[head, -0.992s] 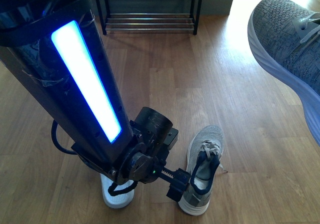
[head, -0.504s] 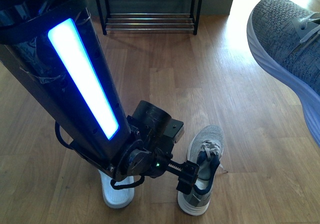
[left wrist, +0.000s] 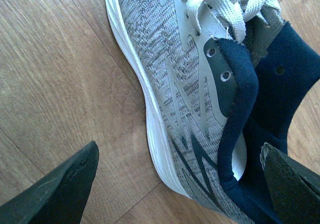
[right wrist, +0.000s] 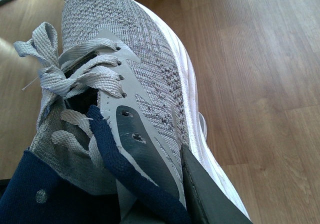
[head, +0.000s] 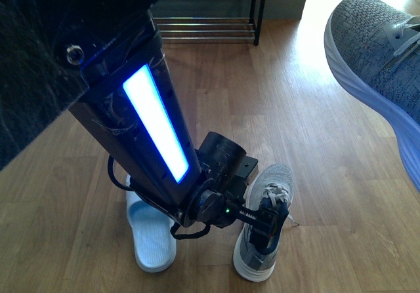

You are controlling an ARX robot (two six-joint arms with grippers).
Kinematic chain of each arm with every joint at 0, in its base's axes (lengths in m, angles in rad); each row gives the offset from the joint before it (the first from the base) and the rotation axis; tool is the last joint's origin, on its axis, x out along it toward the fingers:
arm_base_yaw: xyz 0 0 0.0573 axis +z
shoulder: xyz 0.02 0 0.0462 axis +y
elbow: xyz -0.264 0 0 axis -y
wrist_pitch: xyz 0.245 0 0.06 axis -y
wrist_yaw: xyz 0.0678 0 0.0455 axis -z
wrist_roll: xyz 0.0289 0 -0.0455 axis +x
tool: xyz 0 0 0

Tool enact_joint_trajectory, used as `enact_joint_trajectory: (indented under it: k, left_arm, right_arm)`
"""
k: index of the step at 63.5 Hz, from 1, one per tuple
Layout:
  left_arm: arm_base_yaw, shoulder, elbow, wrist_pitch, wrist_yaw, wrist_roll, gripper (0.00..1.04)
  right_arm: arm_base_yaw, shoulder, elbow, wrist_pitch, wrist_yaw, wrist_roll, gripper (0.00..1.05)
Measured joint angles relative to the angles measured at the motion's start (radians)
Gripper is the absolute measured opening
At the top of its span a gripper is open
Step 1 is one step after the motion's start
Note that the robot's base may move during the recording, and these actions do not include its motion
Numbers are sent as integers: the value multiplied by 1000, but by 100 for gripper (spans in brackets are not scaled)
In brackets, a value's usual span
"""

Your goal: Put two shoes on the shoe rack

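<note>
I have the left gripper point(left wrist: 179, 151) agape, straddling the collar of the floor sneaker point(head: 276, 180) (one finger inside), set to pinch | right gripper point(right wrist: 180, 204) clamps the other sneaker point(head: 374, 50) aloft | shoe rack point(head: 210, 25) well ahead.

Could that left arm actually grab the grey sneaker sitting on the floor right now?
Probably yes. The left gripper is at the grey sneaker's heel end, jaws open, one outside its sole, the other by its navy opening, with the shoe's side wall in between.

Left arm point(head: 157, 129) angles down low, left gripper point(head: 268, 222) spread wide.
</note>
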Motion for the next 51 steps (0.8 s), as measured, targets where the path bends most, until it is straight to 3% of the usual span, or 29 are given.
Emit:
enact_joint_trajectory:
  k: [11, 41, 46, 51]
  left_arm:
    - [-15, 52, 74, -53, -39, 2, 93]
    - [-24, 68, 116, -105, -127, 15, 18]
    - [-21, 68, 115, -108, -158, 20, 1]
    - [-14, 66, 103, -105, -200, 24, 2]
  right_arm:
    - [0, 0, 0, 0, 0, 0, 1]
    - [0, 0, 0, 0, 0, 0, 1]
    - [0, 0, 0, 0, 0, 0, 1]
    - [0, 0, 0, 0, 0, 0, 1]
